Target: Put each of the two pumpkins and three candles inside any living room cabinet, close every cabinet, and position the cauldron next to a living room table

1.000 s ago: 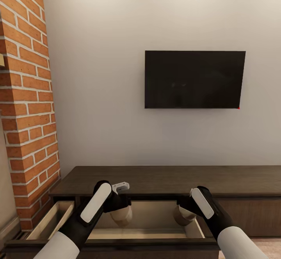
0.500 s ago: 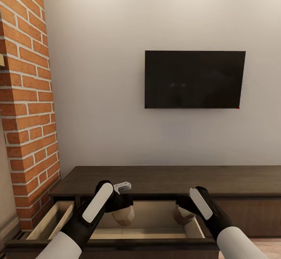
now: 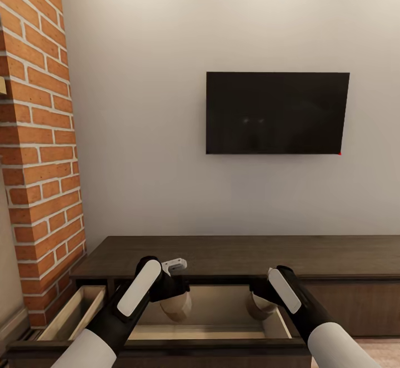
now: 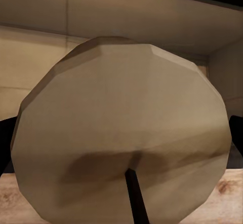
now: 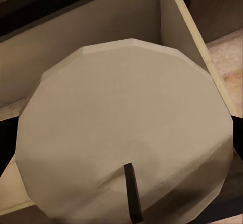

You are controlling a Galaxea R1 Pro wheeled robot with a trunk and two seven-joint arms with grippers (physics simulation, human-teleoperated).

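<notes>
Brick fireplace (image 3: 39,135) and a wall TV (image 3: 276,112) frame the dark cabinet (image 3: 239,254), its wide drawer (image 3: 216,323) pulled out. Left gripper (image 3: 176,296) clamps one candle (image 4: 121,138) and right gripper (image 3: 258,297) another candle (image 5: 126,133), both over the drawer.

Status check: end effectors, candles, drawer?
Left end effector shut on left candle. Right end effector shut on right candle. Both over the open drawer of the cabinet. Nothing blocking.
</notes>
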